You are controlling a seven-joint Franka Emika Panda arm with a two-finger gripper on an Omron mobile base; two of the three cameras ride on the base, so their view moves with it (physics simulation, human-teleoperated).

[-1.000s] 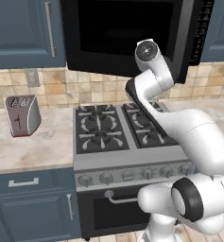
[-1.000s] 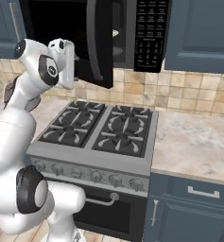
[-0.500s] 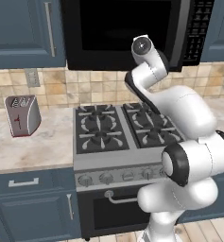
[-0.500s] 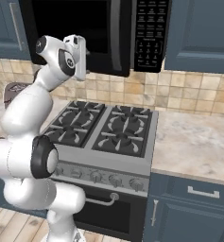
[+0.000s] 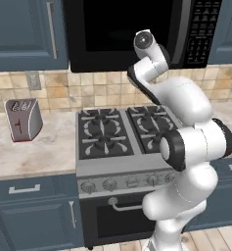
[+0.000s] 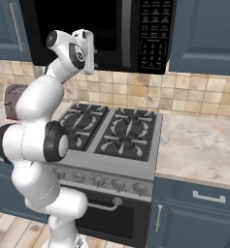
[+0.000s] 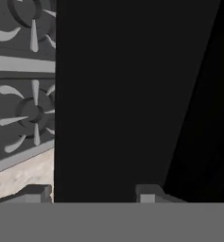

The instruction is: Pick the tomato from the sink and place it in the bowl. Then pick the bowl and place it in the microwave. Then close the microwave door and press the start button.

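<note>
**Arm raised, hand held high**

The white arm rises from the base, folds at a dark elbow joint and reaches upward, its wrist bent over at the top. The gripper sits at the end of that raised wrist. In the hand view the gripper shows two dark fingertips set apart, nothing between them.

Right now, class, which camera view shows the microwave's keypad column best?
The right base view: the keypad faces the camera, unobstructed, right of the bar handle. The left base view shows it at a slant near the top edge. The hand view gives only dark panel.
</note>
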